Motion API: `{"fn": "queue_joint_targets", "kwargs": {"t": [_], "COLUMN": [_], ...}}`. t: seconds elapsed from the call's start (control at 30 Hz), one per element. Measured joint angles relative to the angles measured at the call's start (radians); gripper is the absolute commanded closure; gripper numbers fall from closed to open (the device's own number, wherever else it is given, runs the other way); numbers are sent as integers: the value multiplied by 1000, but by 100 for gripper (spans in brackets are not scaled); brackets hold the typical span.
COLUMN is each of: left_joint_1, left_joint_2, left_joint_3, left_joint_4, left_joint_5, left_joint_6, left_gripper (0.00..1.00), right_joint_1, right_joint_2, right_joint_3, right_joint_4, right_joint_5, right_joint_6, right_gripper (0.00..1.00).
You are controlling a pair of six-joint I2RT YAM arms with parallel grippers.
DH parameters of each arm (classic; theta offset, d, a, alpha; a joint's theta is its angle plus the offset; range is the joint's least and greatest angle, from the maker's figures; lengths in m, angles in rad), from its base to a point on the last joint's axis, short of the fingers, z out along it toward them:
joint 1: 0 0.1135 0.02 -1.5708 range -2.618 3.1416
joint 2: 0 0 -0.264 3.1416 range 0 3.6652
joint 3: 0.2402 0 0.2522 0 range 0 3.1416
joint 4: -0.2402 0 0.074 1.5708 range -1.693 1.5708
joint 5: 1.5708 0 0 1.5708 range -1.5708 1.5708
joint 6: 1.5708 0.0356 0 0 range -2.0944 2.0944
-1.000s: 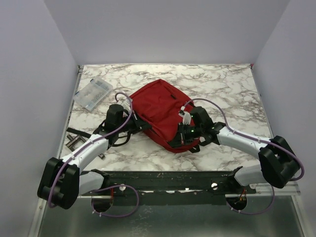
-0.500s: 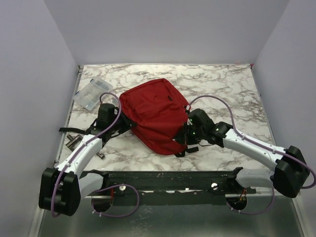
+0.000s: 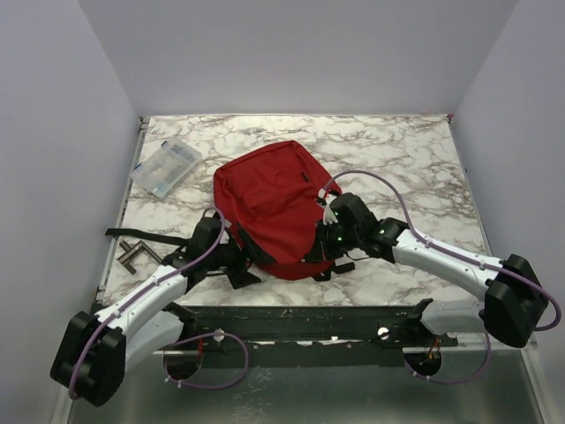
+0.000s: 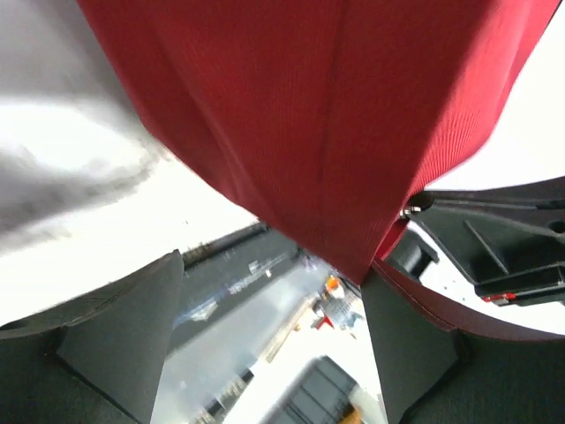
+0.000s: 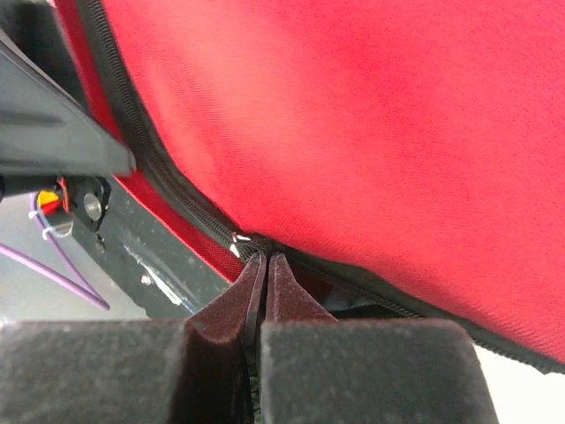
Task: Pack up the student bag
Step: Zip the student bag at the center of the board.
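The student bag (image 3: 269, 199), a dark red fabric backpack, lies in the middle of the marble table. Its cloth fills the top of both wrist views (image 4: 309, 115) (image 5: 371, 115). My left gripper (image 3: 238, 265) sits at the bag's near left corner. It is open (image 4: 269, 296), with a corner of red cloth hanging just above the gap and nothing clamped. My right gripper (image 3: 318, 250) is at the bag's near right edge. Its jaws are shut (image 5: 265, 258) on the zipper pull, just below the metal slider (image 5: 237, 244) of the black zipper.
A clear plastic case (image 3: 166, 166) lies at the table's far left. A loose black strap (image 3: 132, 233) and a small metal piece (image 3: 132, 256) lie near the left edge. Grey walls close in three sides, and a black rail (image 3: 291, 322) runs along the near edge.
My left gripper has opened, let go of the bag and drawn back toward the near edge. The bag shifted left and settled. The right gripper stays shut at the zipper.
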Motion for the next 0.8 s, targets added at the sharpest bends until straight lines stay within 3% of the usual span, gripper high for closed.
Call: {"fn": "queue_joint_targets", "kwargs": {"t": [0.13,0.2,0.33,0.4,0.5,0.63,0.8], "left_joint_1": [-127,-140,-143,-143,-133,-106,7], "left_joint_2": [-33,-47,-15,34,108,72,-125], "left_joint_3": [-11,8,32,36,37,8,-18], "left_joint_4": [-8,-1,71,109,131,140,8], "left_joint_5": [5,-11,-56,-70,-85,-125,-198], "left_joint_6": [-166,-207,-229,-223,-183,-103,35], "left_gripper": [14,20,60,87,100,100,100], "right_joint_1": [34,51,80,87,91,91,41], "right_joint_2": [0,0,2,2,2,-20,-43], "right_joint_3": [0,0,0,0,10,16,15], "right_joint_4": [21,26,29,27,0,-55,-163], "right_joint_5": [-20,-23,-21,-13,11,102,291], "right_joint_6": [-15,-20,-24,-26,-37,-37,7], "right_gripper": [100,100,100,100,100,100,100]}}
